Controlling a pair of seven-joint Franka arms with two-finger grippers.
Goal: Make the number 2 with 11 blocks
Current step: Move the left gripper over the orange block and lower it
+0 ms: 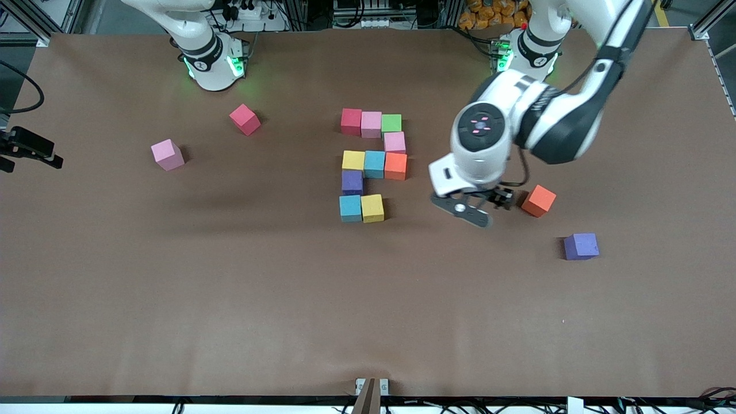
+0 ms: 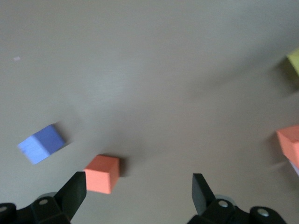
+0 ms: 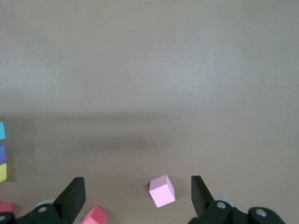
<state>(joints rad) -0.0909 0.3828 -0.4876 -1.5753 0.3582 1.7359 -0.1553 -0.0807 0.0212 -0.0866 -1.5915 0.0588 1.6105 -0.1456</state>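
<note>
1. 10 cubes already sit in the number 2 [image 1: 372, 165] at mid-table; its bottom row lacks 1 cube beside the yellow cube [image 1: 372, 208].
2. Left gripper [image 1: 482, 202] hangs low, fingers [image 2: 74, 189] spread and empty; the loose orange cube [image 1: 539, 200] lies at its 3 o'clock in the front view, just beside.
3. Right gripper [image 3: 135, 196], fingers released, waits over the pink cube [image 3: 161, 191].

blocks [image 1: 374, 164]: matte foam-like | table [image 1: 230, 287]: smooth matte brown | arm shells [image 1: 569, 123]: glossy plastic
</note>
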